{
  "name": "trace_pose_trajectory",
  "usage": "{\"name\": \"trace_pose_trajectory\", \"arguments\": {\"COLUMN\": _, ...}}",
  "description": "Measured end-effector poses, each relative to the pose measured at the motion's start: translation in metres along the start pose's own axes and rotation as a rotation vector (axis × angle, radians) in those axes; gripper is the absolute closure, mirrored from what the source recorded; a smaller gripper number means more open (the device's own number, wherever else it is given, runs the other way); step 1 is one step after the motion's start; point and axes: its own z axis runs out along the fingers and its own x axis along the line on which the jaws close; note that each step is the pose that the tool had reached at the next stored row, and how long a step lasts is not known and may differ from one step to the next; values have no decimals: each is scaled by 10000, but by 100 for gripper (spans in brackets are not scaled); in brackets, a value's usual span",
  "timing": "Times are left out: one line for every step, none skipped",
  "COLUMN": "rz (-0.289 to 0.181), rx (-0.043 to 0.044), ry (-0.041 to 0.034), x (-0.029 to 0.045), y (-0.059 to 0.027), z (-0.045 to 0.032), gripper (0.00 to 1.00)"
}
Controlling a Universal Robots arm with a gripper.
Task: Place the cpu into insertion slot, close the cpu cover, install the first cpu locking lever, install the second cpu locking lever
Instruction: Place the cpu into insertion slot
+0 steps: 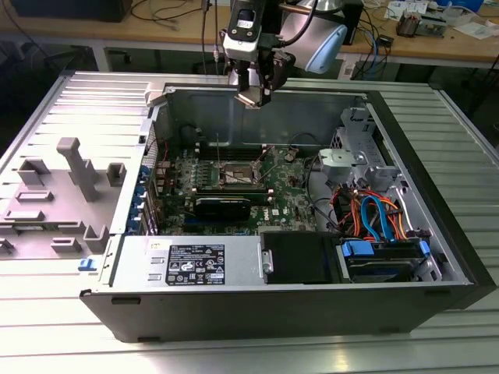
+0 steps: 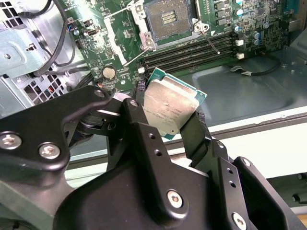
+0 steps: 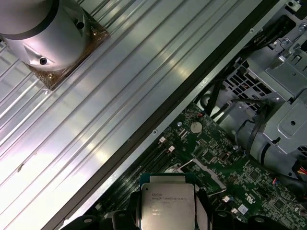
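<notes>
While hovering high over the far side of an open computer case (image 1: 296, 300), a robot arm (image 1: 316, 35) is gripping the cpu (image 1: 251, 97), its black jaws pinching the chip by two opposite edges. The silver-grey top of the cpu (image 2: 170, 108) is tilting toward the camera in the second wrist view. Below, well apart from the chip, the insertion slot (image 2: 168, 18) on the green motherboard (image 1: 277, 209) is lying uncovered, its contacts showing. The case is sitting on a ribbed metal counter (image 1: 78, 101).
</notes>
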Motion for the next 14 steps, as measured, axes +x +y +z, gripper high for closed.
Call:
{"name": "trace_pose_trajectory", "arguments": {"rz": 0, "rx": -1, "ry": 0, "x": 0, "y": 0, "z": 0, "gripper": 45}}
{"name": "trace_pose_trajectory", "arguments": {"rz": 0, "rx": 0, "ry": 0, "x": 0, "y": 0, "z": 0, "gripper": 45}}
{"name": "trace_pose_trajectory", "arguments": {"rz": 1, "rx": 0, "ry": 0, "x": 0, "y": 0, "z": 0, "gripper": 45}}
{"name": "trace_pose_trajectory", "arguments": {"rz": 1, "rx": 0, "ry": 0, "x": 0, "y": 0, "z": 0, "gripper": 45}}
{"name": "trace_pose_trajectory", "arguments": {"rz": 1, "rx": 0, "ry": 0, "x": 0, "y": 0, "z": 0, "gripper": 45}}
{"name": "trace_pose_trajectory", "arguments": {"rz": 5, "rx": 0, "ry": -1, "x": 0, "y": 0, "z": 0, "gripper": 45}}
{"name": "trace_pose_trajectory", "arguments": {"rz": 27, "rx": 1, "ry": -4, "x": 0, "y": 0, "z": 0, "gripper": 45}}
{"name": "trace_pose_trajectory", "arguments": {"rz": 82, "rx": 0, "ry": -9, "x": 0, "y": 0, "z": 0, "gripper": 45}}
{"name": "trace_pose_trajectory", "arguments": {"rz": 125, "rx": -1, "ry": -13, "x": 0, "y": 0, "z": 1, "gripper": 45}}
{"name": "trace_pose_trajectory", "arguments": {"rz": 158, "rx": -2, "ry": -16, "x": 0, "y": 0, "z": 1, "gripper": 45}}
{"name": "trace_pose_trajectory", "arguments": {"rz": 198, "rx": -3, "ry": -19, "x": 0, "y": 0, "z": 2, "gripper": 45}}
{"name": "trace_pose_trajectory", "arguments": {"rz": 235, "rx": -4, "ry": -22, "x": 0, "y": 0, "z": 2, "gripper": 45}}
{"name": "trace_pose_trajectory", "arguments": {"rz": 264, "rx": -4, "ry": -25, "x": 0, "y": 0, "z": 2, "gripper": 45}}
{"name": "trace_pose_trajectory", "arguments": {"rz": 292, "rx": -4, "ry": -28, "x": 0, "y": 0, "z": 3, "gripper": 45}}
